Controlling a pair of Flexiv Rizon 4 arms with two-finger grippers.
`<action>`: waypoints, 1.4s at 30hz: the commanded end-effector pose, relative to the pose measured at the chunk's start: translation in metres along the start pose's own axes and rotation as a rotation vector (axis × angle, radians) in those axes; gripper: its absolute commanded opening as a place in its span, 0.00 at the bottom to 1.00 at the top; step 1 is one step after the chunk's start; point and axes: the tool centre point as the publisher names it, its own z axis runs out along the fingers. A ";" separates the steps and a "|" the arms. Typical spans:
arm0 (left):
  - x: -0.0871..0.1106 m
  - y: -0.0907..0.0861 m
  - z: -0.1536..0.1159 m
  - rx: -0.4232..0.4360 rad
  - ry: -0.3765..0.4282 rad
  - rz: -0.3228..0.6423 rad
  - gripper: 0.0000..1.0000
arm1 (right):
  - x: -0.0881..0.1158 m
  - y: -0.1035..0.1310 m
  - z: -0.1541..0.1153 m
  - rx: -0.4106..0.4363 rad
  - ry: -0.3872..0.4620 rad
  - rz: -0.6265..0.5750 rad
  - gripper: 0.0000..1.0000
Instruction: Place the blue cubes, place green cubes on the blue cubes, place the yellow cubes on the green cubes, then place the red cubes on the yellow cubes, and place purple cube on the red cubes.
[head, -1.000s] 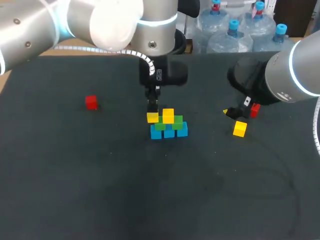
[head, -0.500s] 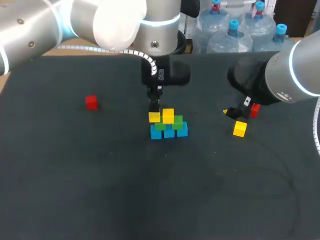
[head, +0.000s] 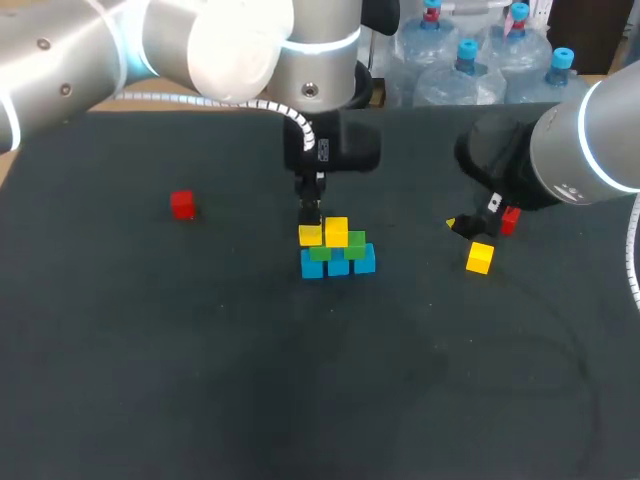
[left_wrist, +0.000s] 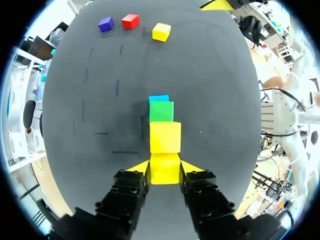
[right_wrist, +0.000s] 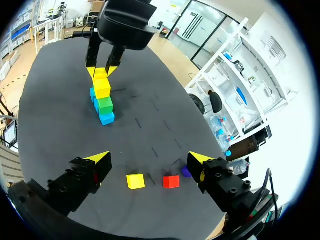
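Left wrist view: left jaws pinch the yellow cube (left_wrist: 165, 169) across opposite flat faces; we judge it light, rigid. Right jaws spread.

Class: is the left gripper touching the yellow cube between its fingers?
Touching. In the left wrist view, the left gripper has both tips flush against opposite sides of the yellow cube.

My head camera looks down on the cube stack (head: 337, 250) from high behind. My left wrist camera sits close above the stack, my right wrist camera well apart from it. All three share it.
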 end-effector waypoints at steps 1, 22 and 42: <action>-0.001 0.004 0.000 0.007 0.004 0.002 0.00 | 0.002 0.002 0.001 0.010 -0.007 0.002 1.00; -0.003 0.005 0.002 0.008 0.007 0.007 0.00 | 0.002 0.002 0.001 0.010 -0.007 0.002 1.00; -0.005 0.005 0.002 0.011 0.003 0.020 0.00 | 0.002 0.002 0.001 0.010 -0.007 0.002 1.00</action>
